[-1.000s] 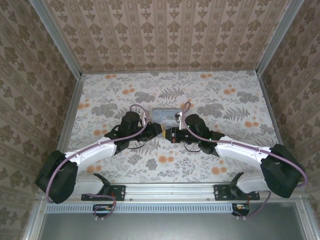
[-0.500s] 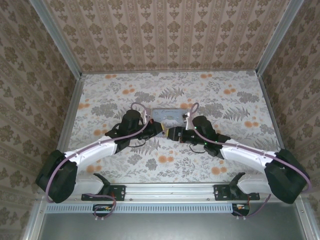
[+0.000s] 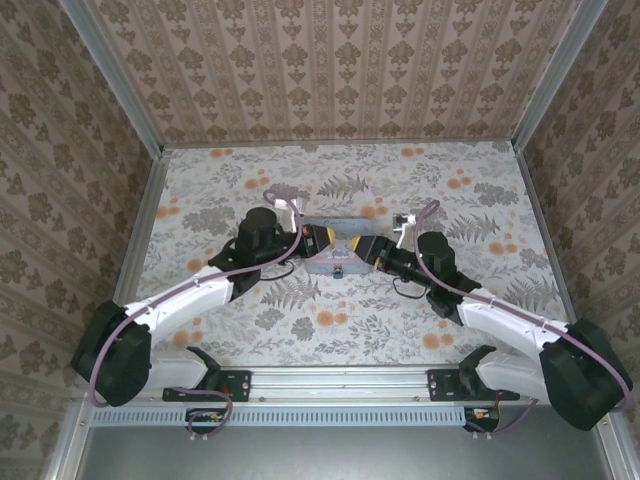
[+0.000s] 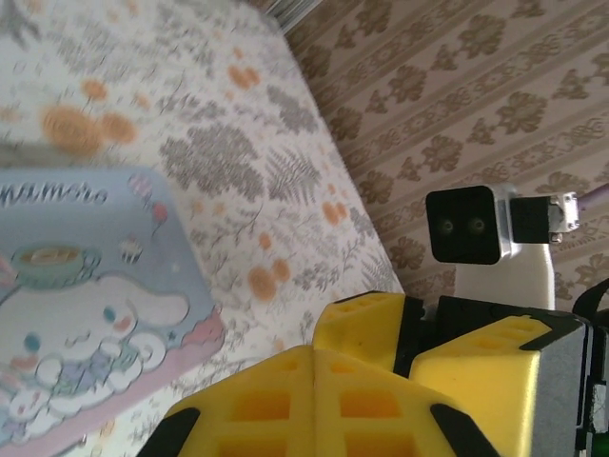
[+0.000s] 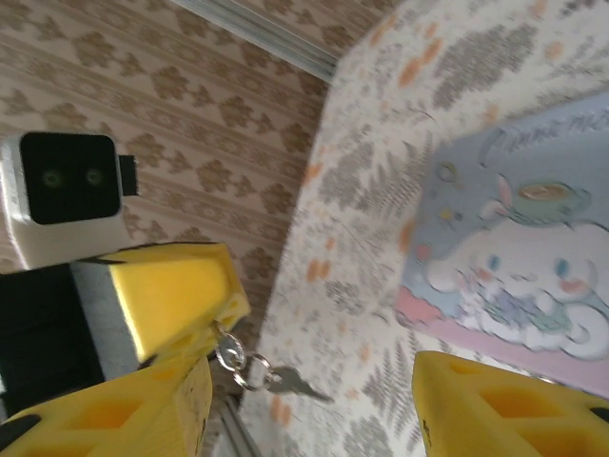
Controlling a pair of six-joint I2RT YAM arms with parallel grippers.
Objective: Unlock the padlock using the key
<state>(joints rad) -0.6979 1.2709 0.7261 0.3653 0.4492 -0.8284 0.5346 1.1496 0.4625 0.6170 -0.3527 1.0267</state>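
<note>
Key (image 5: 290, 383) held, padlock (image 3: 340, 271) not yet opened
Left gripper (image 4: 314, 381) is clamped on the key's ring (image 5: 228, 359), key dangling; right gripper (image 3: 368, 250) stands apart, empty. The padlock sits at the tin's (image 4: 86, 286) near edge, mid-table; inserting and turning look still to do.

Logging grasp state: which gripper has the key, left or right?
The left gripper: its jaws are shut, and the key dangles by its ring from their tip. The right gripper has jaws wide open, empty.
</note>
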